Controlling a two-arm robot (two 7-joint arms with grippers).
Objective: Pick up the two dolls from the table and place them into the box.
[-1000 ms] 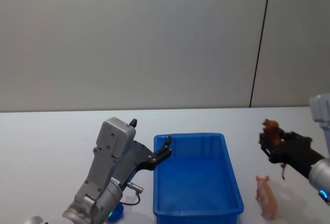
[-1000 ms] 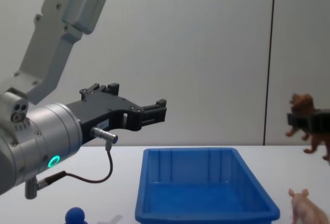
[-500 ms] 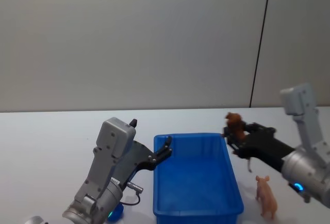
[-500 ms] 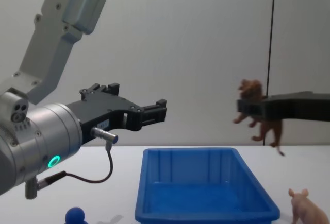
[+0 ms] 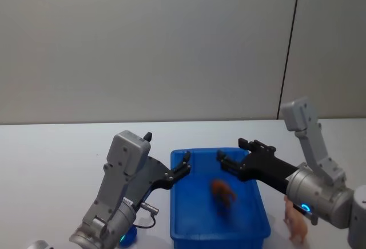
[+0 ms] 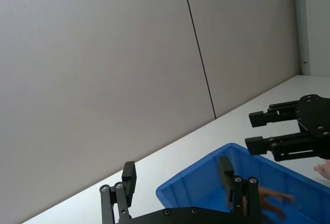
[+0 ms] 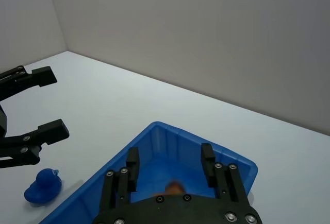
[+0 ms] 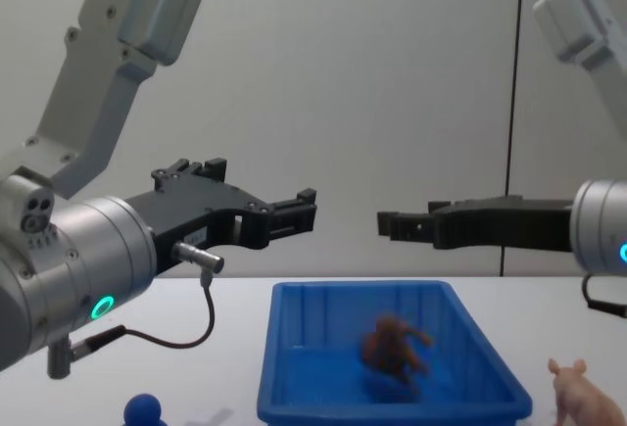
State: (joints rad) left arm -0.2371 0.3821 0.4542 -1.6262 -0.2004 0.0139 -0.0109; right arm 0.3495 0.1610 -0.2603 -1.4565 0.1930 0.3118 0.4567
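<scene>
My right gripper (image 5: 234,153) just opened, dropping the small brown toy animal (image 5: 223,192) into the bright blue plastic box (image 5: 219,238); pale pink pig toy (image 5: 296,224) next, left gripper (image 8: 306,211) idle.

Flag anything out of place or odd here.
The brown doll sits askew inside the box, beneath the open right gripper. The pink pig stands outside it on the table. The left gripper hovers idle, open.

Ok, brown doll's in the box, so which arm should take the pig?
Right, probably. The pig stands on the table just right of the box, and the right gripper hangs open over that box, close by. The left gripper, open too, sits beyond the box's left wall.
</scene>
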